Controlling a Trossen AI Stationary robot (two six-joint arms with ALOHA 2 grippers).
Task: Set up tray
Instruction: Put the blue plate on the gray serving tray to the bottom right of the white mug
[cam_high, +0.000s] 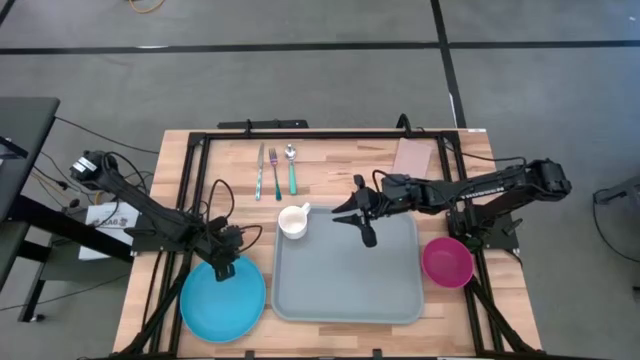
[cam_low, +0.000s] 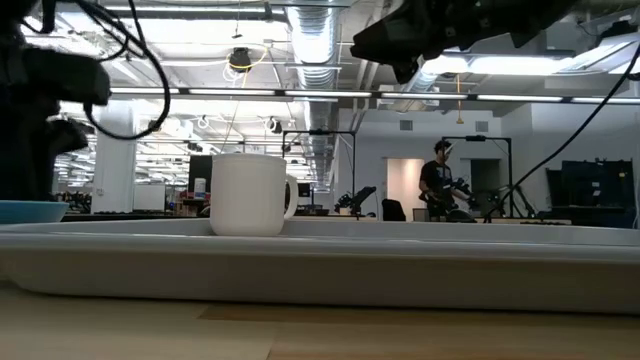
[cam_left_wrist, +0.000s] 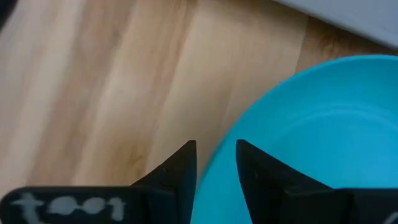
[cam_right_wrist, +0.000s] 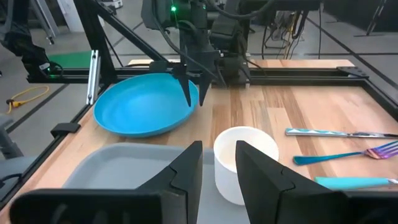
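Mug (cam_high: 293, 222) sits on tray (cam_high: 345, 290) corner beside plate (cam_high: 222, 297).

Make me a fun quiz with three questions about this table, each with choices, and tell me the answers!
1. Where is the white mug?
A. on the tray's corner
B. on the blue plate
C. in the pink bowl

2. How many pieces of cutlery lie at the table's far side?
A. one
B. three
C. five

3. What is the left tool doing?
A. lifting the mug
B. closing around the blue plate's rim
C. holding a fork

Answers: 1 A, the mug stands inside the grey tray. 2 B, three lie together. 3 B, its fingers straddle the blue plate edge.
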